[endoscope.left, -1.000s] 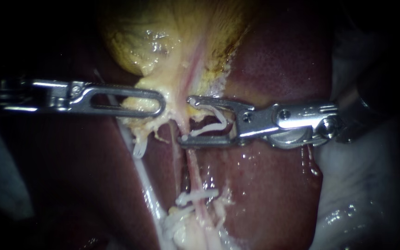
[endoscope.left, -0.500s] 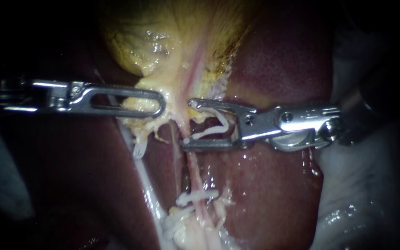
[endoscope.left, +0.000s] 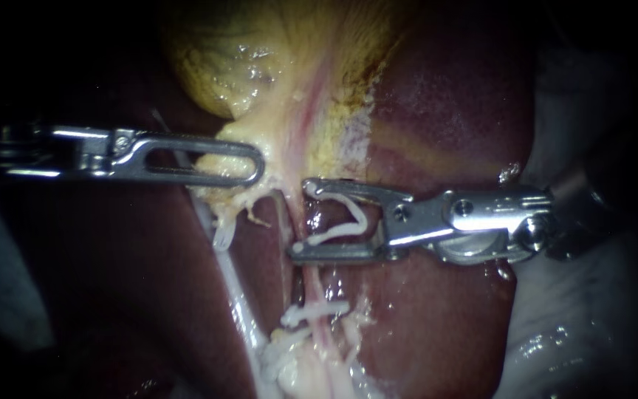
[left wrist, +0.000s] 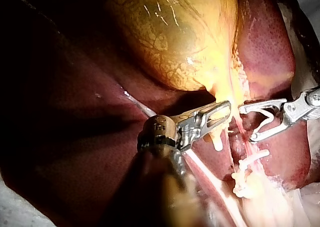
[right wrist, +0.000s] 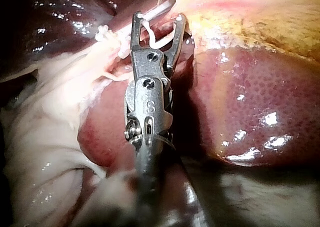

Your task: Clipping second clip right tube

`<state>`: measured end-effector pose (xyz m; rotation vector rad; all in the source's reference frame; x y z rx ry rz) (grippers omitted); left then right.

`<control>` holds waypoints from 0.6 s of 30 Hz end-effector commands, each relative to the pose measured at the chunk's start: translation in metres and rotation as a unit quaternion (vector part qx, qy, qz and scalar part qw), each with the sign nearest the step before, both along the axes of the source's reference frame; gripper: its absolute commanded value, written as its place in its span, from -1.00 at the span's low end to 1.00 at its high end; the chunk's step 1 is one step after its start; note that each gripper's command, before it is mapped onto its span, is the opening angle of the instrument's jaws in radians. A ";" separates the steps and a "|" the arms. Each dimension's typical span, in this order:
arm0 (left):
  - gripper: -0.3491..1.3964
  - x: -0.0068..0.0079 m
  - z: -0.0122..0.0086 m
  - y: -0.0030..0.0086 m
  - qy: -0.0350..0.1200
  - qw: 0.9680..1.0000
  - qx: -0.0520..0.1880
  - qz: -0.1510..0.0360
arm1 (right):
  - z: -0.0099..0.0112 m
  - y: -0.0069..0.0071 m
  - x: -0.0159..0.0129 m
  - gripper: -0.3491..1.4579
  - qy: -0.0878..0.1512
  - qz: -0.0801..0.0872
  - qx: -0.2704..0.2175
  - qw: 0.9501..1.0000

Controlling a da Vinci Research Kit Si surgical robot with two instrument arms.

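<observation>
Endoscope view: the right instrument (endoscope.left: 300,218) holds a white open V-shaped clip (endoscope.left: 356,214) in wide jaws. Its mouth meets the thin pink right tube (endoscope.left: 310,284), which runs across the jaws. The left instrument (endoscope.left: 258,164) grips pale yellow tissue (endoscope.left: 219,159).

Left wrist view: the same crossing shows.

Right wrist view: I cannot tell if the tube is inside.

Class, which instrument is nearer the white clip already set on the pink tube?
Right. The right instrument, holding an open white clip, sits just above the white set clip on the pink tube; the left instrument grips pale yellow tissue higher and aside.
</observation>
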<state>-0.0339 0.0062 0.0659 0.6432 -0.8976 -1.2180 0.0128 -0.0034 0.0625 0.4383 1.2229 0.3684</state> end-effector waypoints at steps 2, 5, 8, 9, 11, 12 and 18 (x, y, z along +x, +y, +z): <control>-1.00 0.0000 0.0000 0.0000 0.000 1.000 0.000 0.000 | 0.0002 -0.0002 0.0000 -0.08 0.000 0.001 0.005 1.000; -1.00 0.0000 0.0000 0.0000 0.000 1.000 0.000 0.000 | 0.0003 -0.0005 0.0000 -0.08 0.001 0.000 0.013 1.000; -1.00 0.0000 0.0000 0.0000 0.000 1.000 0.000 0.000 | 0.0005 -0.0010 0.0001 -0.09 0.002 -0.001 0.024 1.000; -1.00 0.0000 0.0000 0.0000 0.000 1.000 0.000 0.000 | 0.0006 -0.0013 0.0001 -0.09 0.001 -0.003 0.027 1.000; -1.00 0.0000 0.0000 0.0000 0.000 1.000 0.000 0.000 | 0.0007 -0.0016 0.0002 -0.09 0.001 -0.007 0.033 0.999; -1.00 0.0000 0.0000 0.0000 0.000 1.000 0.000 0.000 | 0.0008 -0.0018 0.0003 -0.09 0.000 -0.009 0.036 0.999; -1.00 0.0000 0.0000 0.0000 0.000 1.000 0.000 0.000 | 0.0011 -0.0024 0.0006 -0.10 0.001 -0.014 0.057 0.998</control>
